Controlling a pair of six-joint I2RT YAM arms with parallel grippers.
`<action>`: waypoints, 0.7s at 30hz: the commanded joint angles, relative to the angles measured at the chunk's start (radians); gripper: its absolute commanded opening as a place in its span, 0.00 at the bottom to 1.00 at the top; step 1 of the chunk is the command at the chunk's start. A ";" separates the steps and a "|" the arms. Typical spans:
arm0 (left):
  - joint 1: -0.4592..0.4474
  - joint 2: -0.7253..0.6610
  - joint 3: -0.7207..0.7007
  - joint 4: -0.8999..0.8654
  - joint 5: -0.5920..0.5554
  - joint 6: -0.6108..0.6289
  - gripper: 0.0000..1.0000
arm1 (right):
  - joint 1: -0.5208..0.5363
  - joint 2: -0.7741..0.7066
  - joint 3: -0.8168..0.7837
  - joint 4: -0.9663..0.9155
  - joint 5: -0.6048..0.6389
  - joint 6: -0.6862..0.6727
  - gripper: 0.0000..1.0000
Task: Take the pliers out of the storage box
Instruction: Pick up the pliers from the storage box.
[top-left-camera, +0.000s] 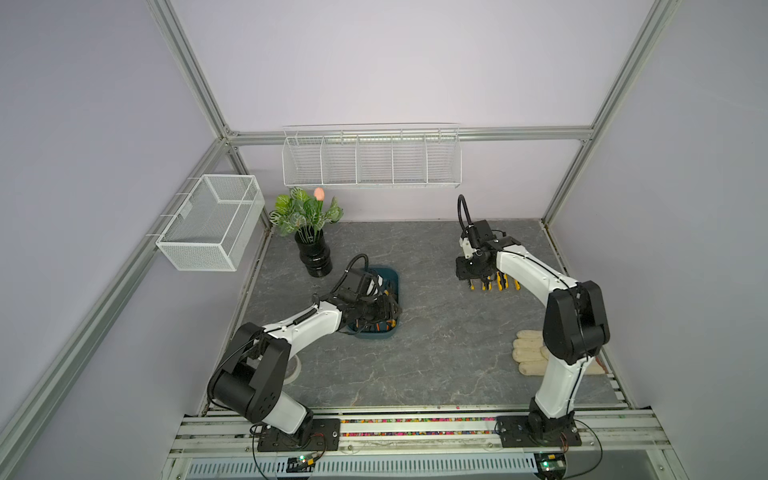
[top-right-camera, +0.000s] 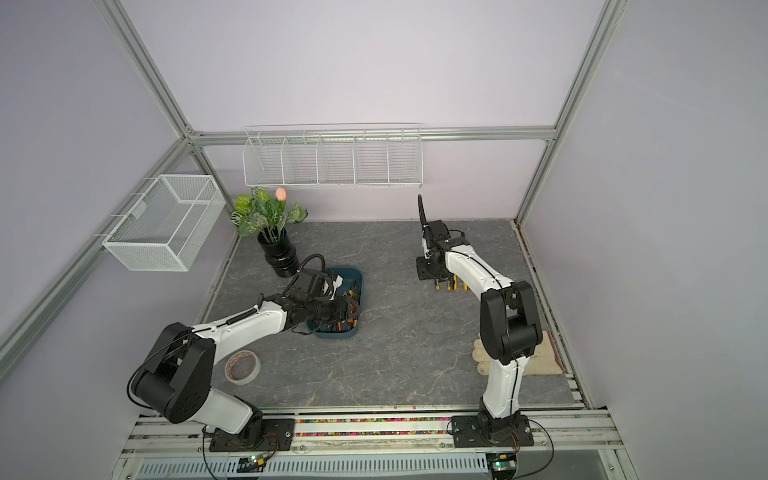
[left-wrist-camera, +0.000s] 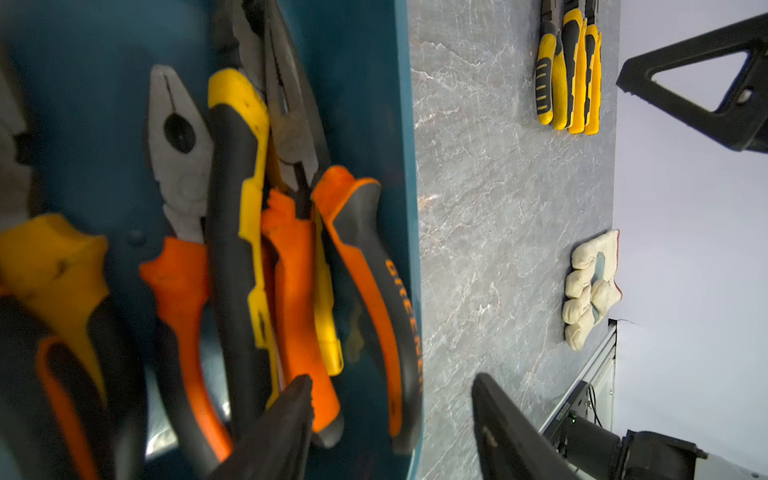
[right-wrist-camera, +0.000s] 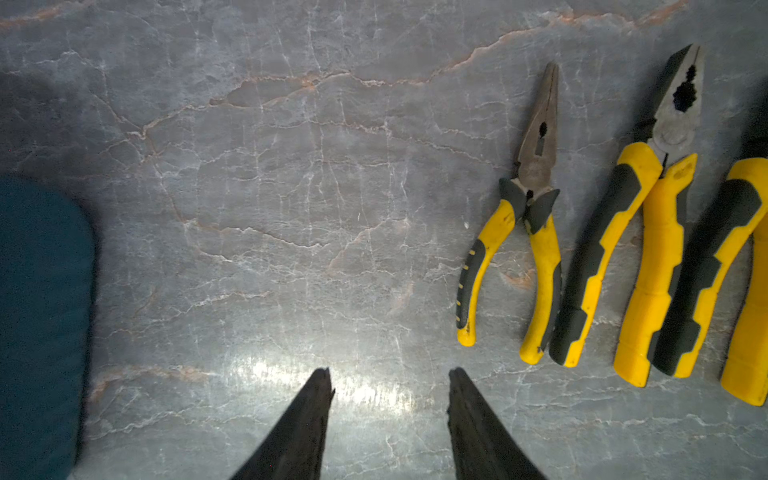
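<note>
I'm holding my left gripper (left-wrist-camera: 392, 382) wide and empty astride the right wall of the storage box (left-wrist-camera: 374, 83), left of centre. Closing here, I'm risking pinching that wall along with the orange pliers (left-wrist-camera: 361, 249) and dragging the box.

Both top views are looking steeply down from high above the front edge, sharing the whole grey tabletop (top-left-camera: 436, 365). The left wrist camera is hovering close over the storage box (left-wrist-camera: 374, 83), glimpsing the yellow-handled pliers (left-wrist-camera: 569, 75) beyond. The right wrist camera is facing straight down, close above those same pliers (right-wrist-camera: 602, 249) and the box's rim (right-wrist-camera: 41, 311).
</note>
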 joint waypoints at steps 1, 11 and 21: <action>0.000 0.026 0.042 0.026 0.009 -0.010 0.63 | 0.003 -0.026 -0.027 0.025 -0.010 0.016 0.48; -0.013 0.085 0.094 0.005 -0.010 0.005 0.41 | 0.003 -0.013 -0.031 0.030 -0.006 0.007 0.48; -0.018 0.107 0.105 0.011 -0.002 0.000 0.13 | 0.003 0.000 -0.043 0.039 -0.009 0.006 0.47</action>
